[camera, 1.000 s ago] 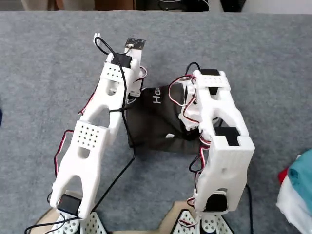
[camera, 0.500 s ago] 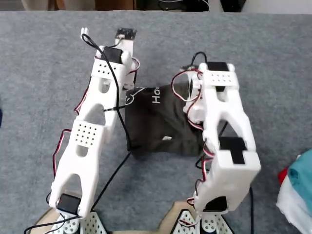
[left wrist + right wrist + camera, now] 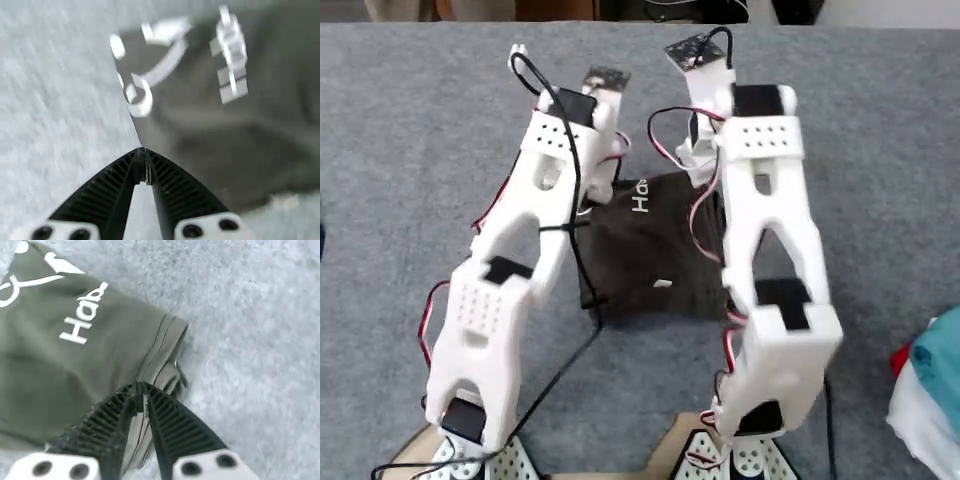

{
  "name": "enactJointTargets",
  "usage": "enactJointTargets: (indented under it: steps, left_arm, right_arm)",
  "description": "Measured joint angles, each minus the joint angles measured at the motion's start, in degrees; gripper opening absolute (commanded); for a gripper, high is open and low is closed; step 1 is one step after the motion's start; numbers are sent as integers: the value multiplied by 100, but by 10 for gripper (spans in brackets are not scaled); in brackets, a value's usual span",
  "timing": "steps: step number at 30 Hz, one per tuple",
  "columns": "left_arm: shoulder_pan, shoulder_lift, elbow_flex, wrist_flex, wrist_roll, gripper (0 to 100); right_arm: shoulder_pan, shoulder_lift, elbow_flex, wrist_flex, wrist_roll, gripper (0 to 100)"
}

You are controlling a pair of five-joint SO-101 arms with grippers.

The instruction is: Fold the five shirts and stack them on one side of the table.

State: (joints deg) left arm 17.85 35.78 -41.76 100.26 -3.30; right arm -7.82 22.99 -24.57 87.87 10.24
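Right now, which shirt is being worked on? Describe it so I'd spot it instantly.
On the grey table, look between the left arm and right arm. The folded shirt lies flat there, dark with white lettering, unlike the teal, white and red clothes pile at the table's right edge.

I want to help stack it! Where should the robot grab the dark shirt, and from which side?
Probably the layered folded edge of the dark shirt, by the right gripper. The shirt lies flat on the table, so come down from above at that outer side and pinch all the layers together.
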Motion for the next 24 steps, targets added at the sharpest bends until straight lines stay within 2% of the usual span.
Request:
enactJointTargets:
  steps: [2, 5, 10, 14, 17, 24]
  left_arm:
    - [158, -633, 1002, -44, 0, 19]
    - [369, -1468, 2470, -536, 0, 19]
    - [730, -2479, 4712, -1873, 281, 19]
    - [800, -2629, 6189, -2936, 448, 19]
    - [782, -2778, 6734, -3376, 475, 19]
    - [800, -2919, 6927, -3596, 484, 19]
  right_arm:
    - [9, 501, -404, 26, 0, 5]
    - [9, 1196, -1081, 158, 0, 5]
    - [9, 2391, -2154, 167, 0, 5]
    - [44, 3402, -3103, 167, 0, 5]
    - [185, 4088, -3930, 211, 0, 5]
    - [299, 4967, -5565, 695, 0, 5]
